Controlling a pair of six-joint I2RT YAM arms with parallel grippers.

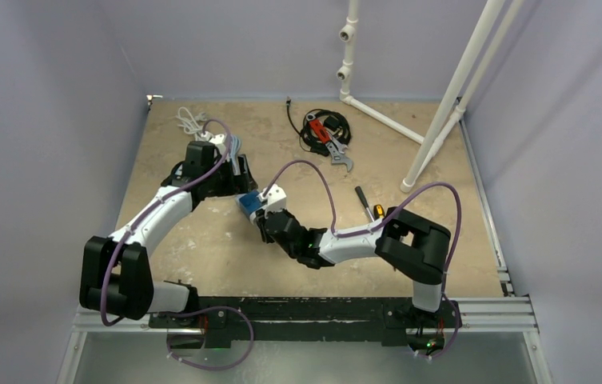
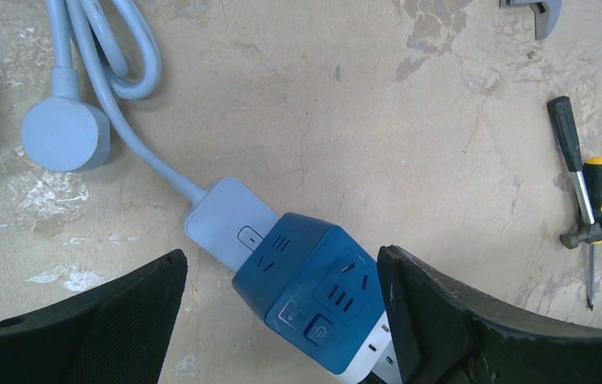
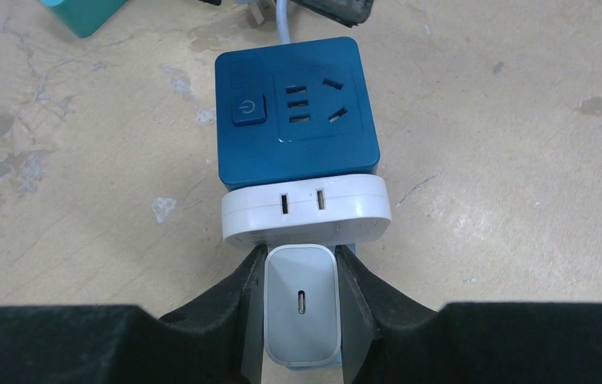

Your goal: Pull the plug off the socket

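Observation:
The socket (image 3: 297, 112) is a dark blue cube with a white base, lying on the tan table. A small white plug (image 3: 301, 320) with a USB-C port sticks out of that white base. My right gripper (image 3: 301, 262) is shut on the plug, one black finger pressed on each side. My left gripper (image 2: 281, 260) is open and straddles the socket (image 2: 313, 280); its right finger stands close by the cube's corner and its left finger is well apart. From above, both grippers meet at the socket (image 1: 248, 203) at mid-table.
A pale blue cable (image 2: 105, 96) runs from the cube's far face to a round plug head (image 2: 65, 134). A yellow-handled screwdriver (image 2: 589, 192) lies to the right. A tool pile with a wrench (image 1: 329, 136) and a white pipe frame (image 1: 441, 104) sit at the back.

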